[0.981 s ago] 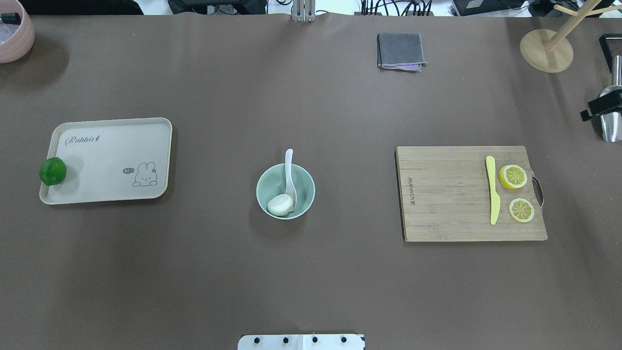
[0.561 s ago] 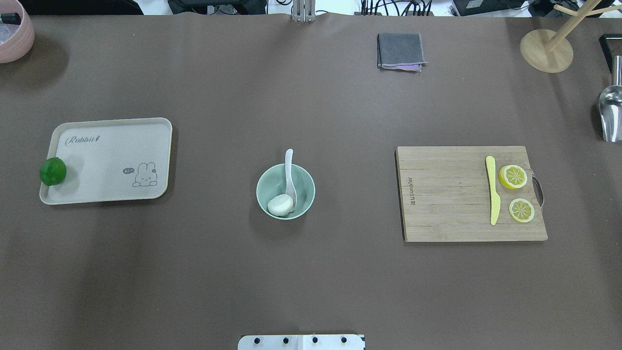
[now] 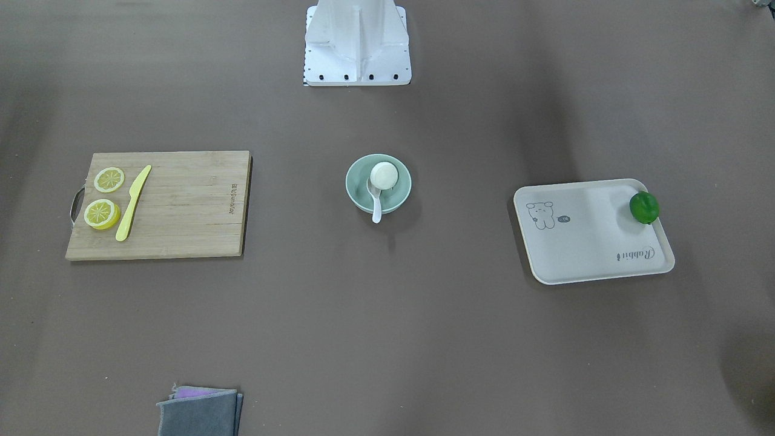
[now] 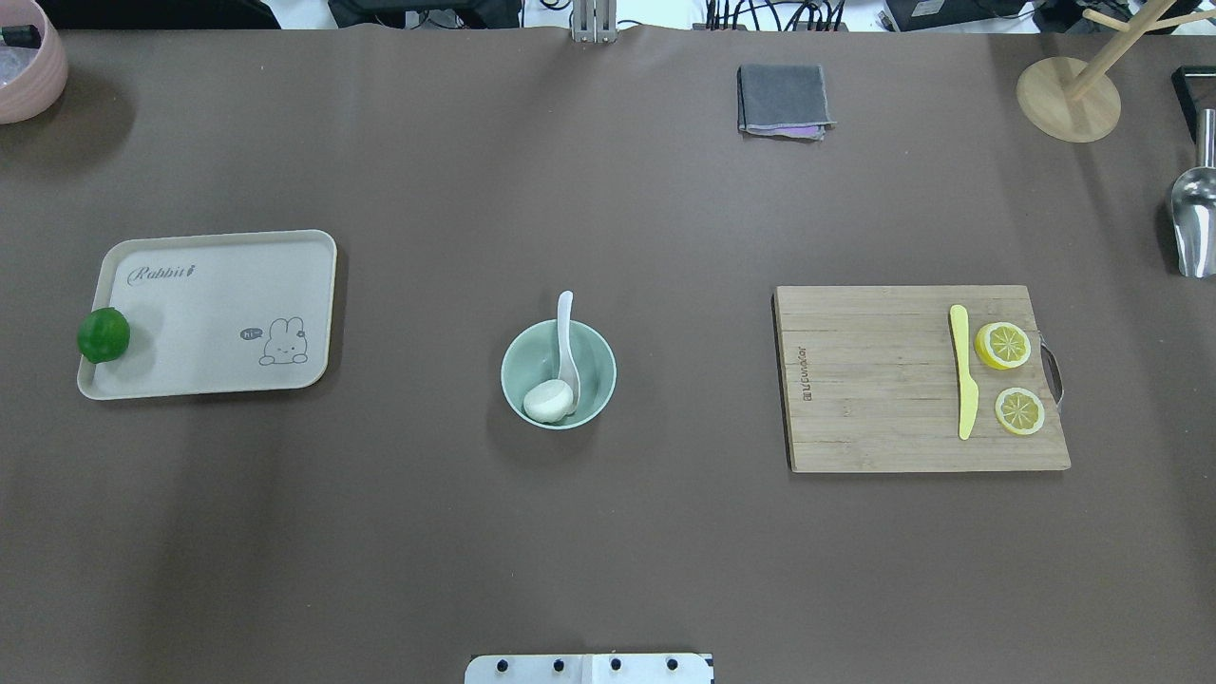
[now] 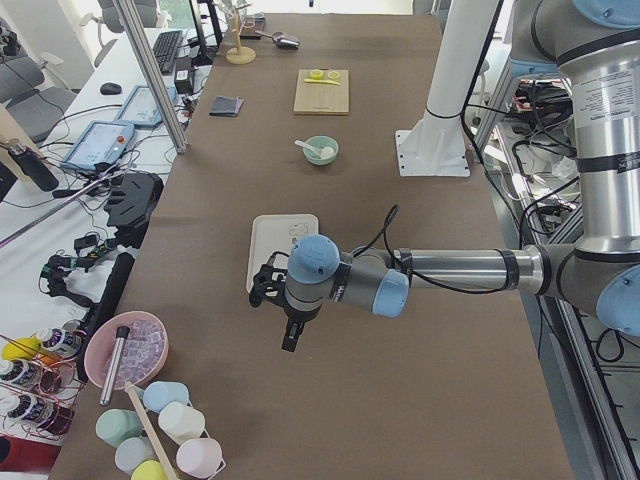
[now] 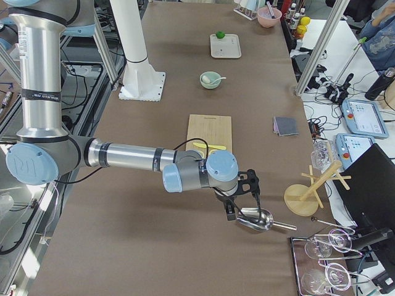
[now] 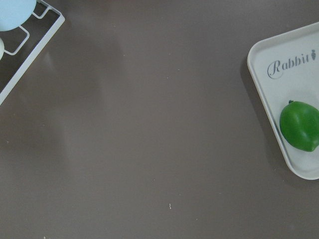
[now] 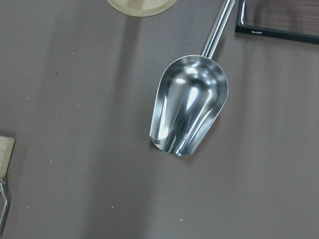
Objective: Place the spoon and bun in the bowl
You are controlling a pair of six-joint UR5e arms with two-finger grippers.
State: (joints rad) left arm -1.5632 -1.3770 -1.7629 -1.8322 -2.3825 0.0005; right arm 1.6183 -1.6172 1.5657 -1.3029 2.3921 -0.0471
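The mint-green bowl (image 4: pixel 511 366) stands at the table's middle. The white bun (image 4: pixel 548 400) lies inside it at the near side. The white spoon (image 4: pixel 566 328) rests in the bowl with its scoop by the bun and its handle over the far rim. The front-facing view shows the same bowl (image 3: pixel 351 181), bun (image 3: pixel 384 175) and spoon (image 3: pixel 376 210). My left gripper (image 5: pixel 265 290) hovers off past the tray's end. My right gripper (image 6: pixel 252 185) hovers over a metal scoop. Both show only in side views, and both are open.
A beige tray (image 4: pixel 218 313) with a green lime (image 4: pixel 103 334) lies left. A cutting board (image 4: pixel 874 380) with a yellow knife (image 4: pixel 963 370) and two lemon slices (image 4: pixel 1003 345) lies right. A grey cloth (image 4: pixel 782 98), wooden stand (image 4: pixel 1068 100), metal scoop (image 4: pixel 1193 214) and pink bowl (image 4: pixel 28 66) sit at the back and sides.
A black part of my right gripper at the overhead view's right edge has moved out of that view. Bowl, bun and spoon have not moved.
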